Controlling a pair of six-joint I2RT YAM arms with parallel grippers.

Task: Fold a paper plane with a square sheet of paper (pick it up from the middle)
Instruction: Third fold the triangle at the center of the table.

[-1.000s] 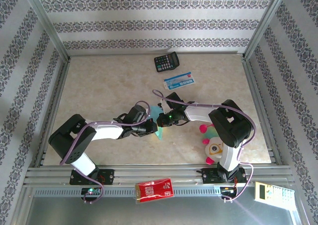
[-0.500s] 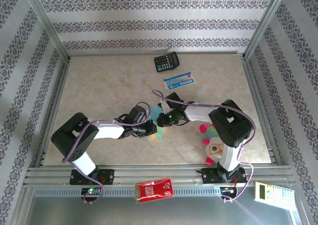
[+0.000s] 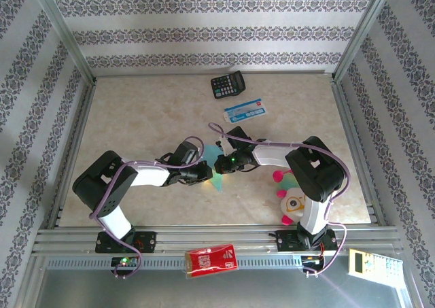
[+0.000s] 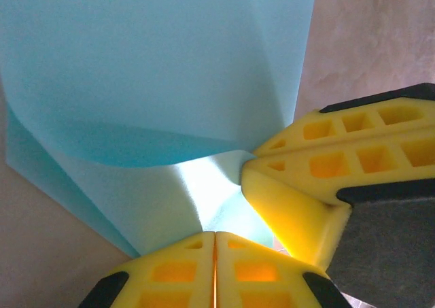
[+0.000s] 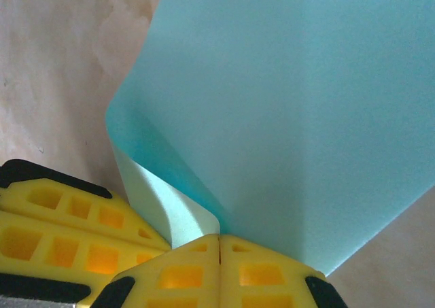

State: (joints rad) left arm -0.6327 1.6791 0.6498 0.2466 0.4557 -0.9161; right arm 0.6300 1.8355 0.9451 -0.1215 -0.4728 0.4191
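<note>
Mid-table, the sheet of paper (image 4: pixel 156 63) is lifted, one flap curling over. The left gripper (image 4: pixel 215 251) and the right gripper (image 5: pixel 219 251) each pinch its edge, nearly touching. A fold looks half made; next, lay the flap flat and crease it.

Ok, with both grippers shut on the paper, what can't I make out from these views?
Top view: the paper is mostly hidden under the left gripper and right gripper; fold shape unreadable.
Left wrist: paper runs off the top and left edges; the right gripper's fingers cover its lower right.
Right wrist: paper cut off at top and right.
Card print, top view: too small.
</note>
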